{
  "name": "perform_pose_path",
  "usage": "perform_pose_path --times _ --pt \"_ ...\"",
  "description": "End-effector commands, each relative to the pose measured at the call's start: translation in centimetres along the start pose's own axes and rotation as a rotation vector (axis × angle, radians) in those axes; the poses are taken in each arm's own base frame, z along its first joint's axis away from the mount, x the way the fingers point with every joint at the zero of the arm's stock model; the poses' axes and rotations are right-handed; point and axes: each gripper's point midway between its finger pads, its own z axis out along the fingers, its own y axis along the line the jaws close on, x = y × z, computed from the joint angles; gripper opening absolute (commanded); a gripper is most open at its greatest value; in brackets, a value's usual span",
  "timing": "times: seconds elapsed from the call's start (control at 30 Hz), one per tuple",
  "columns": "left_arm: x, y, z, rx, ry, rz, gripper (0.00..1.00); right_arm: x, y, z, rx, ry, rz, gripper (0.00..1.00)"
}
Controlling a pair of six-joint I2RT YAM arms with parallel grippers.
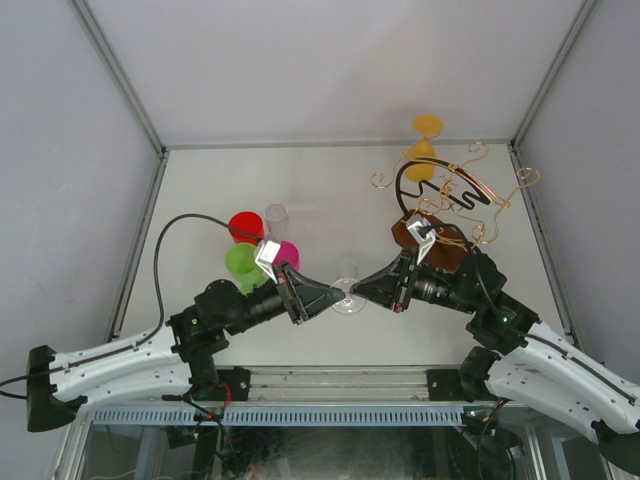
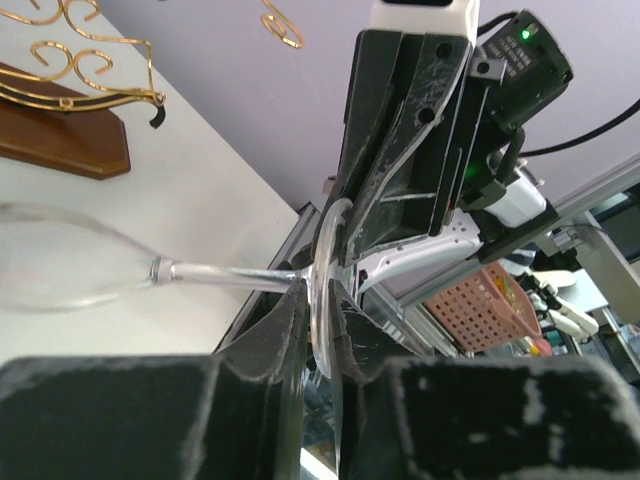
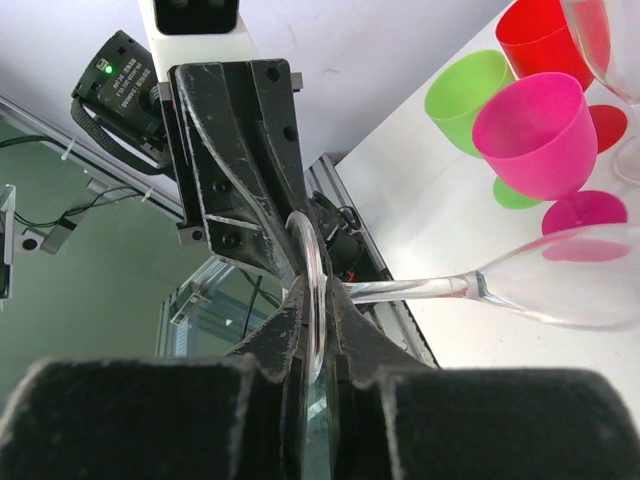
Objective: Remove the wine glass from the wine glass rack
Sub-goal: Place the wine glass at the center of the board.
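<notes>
A clear wine glass [image 1: 347,285] is held upside down between the two arms over the middle of the table, off the wine glass rack [image 1: 428,235]. Its bowl [image 2: 60,265] points down and its round foot lies flat on top. My left gripper [image 1: 335,296] [image 2: 322,300] has its fingertips pressed to both faces of the foot's left rim. From the other side, my right gripper [image 1: 363,289] [image 3: 318,290] is shut on the same foot. The bowl [image 3: 585,285] hangs well above the tabletop. The rack's brown base [image 2: 60,140] and gold wires stand at the back right.
A yellow glass [image 1: 425,150] hangs upside down on the far side of the rack. Red [image 1: 245,225], green [image 1: 240,262] and pink [image 1: 287,252] plastic goblets and another clear glass [image 1: 275,214] stand to the left, close behind my left wrist. The table's near edge rail runs just below the grippers.
</notes>
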Motion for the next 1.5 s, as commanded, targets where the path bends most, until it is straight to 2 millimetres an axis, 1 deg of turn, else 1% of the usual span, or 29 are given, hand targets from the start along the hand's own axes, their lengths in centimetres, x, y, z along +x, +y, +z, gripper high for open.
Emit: perform_pose_path --times 0.0,0.07,0.17,0.23,0.3,0.37,0.4,0.5,0.57,0.73,0.8,0.9,0.97,1.03,1.1,1.33,1.37,1.43,1.47 --pt "-0.5 -1.7 0.1 0.062 0.005 0.037 0.11 -2.1 1.4 -0.2 -0.047 -0.082 -0.043 0.0" --pt "-0.6 -1.6 0.1 0.056 -0.001 0.039 0.01 -2.0 1.5 -0.4 -0.049 -0.08 -0.049 0.0" --pt "-0.9 -1.3 0.0 0.046 -0.019 0.044 0.0 -1.7 1.4 -0.6 -0.046 -0.069 -0.071 0.0" --pt "-1.2 -1.4 -0.2 0.05 -0.034 0.05 0.0 -1.3 1.2 -0.9 -0.039 -0.054 -0.094 0.09" --pt "-1.5 -1.5 -0.4 0.052 -0.048 0.061 0.0 -1.0 0.9 -1.2 -0.028 -0.043 -0.123 0.21" --pt "-1.6 -1.4 -0.6 0.053 -0.061 0.068 0.0 -0.7 0.5 -1.6 -0.008 -0.035 -0.132 0.37" --pt "-1.7 -1.4 -0.7 0.054 -0.067 0.07 0.0 -0.6 0.4 -1.8 -0.001 -0.031 -0.134 0.42" --pt "-1.8 -1.2 -0.9 0.054 -0.077 0.084 0.0 0.2 0.3 -2.0 0.003 -0.001 -0.105 0.53" --pt "-1.8 -1.2 -1.0 0.057 -0.082 0.09 0.0 0.9 0.6 -1.8 -0.024 0.038 -0.078 0.55" --pt "-1.8 -1.2 -1.0 0.073 -0.096 0.1 0.0 1.9 1.1 -0.4 -0.079 0.116 0.018 0.56" --pt "-1.7 -1.0 -1.0 0.072 -0.106 0.102 0.0 2.1 1.2 0.2 -0.092 0.133 0.044 0.55" --pt "-1.6 -0.5 -1.0 0.059 -0.112 0.104 0.0 2.0 1.4 1.1 -0.113 0.135 0.065 0.5" --pt "-1.5 -0.2 -1.0 0.052 -0.111 0.108 0.0 2.0 1.3 1.5 -0.114 0.133 0.069 0.43" --pt "-1.4 -0.1 -1.0 0.05 -0.11 0.108 0.0 2.0 0.9 1.9 -0.1 0.132 0.071 0.33" --pt "-1.3 0.0 -1.1 0.046 -0.111 0.108 0.0 2.1 0.5 2.1 -0.089 0.135 0.07 0.26" --pt "-1.3 0.5 -1.3 0.033 -0.12 0.108 0.0 2.2 0.8 2.0 -0.119 0.137 0.02 0.0" --pt "-1.3 0.5 -1.4 0.032 -0.119 0.109 0.02 2.1 0.8 2.0 -0.122 0.125 0.006 0.0" --pt "-1.2 0.7 -1.4 0.022 -0.115 0.109 0.11 2.2 0.7 1.8 -0.132 0.107 -0.032 0.0" --pt "-1.2 0.8 -1.5 0.017 -0.114 0.11 0.18 2.3 0.8 1.7 -0.136 0.101 -0.055 0.0"
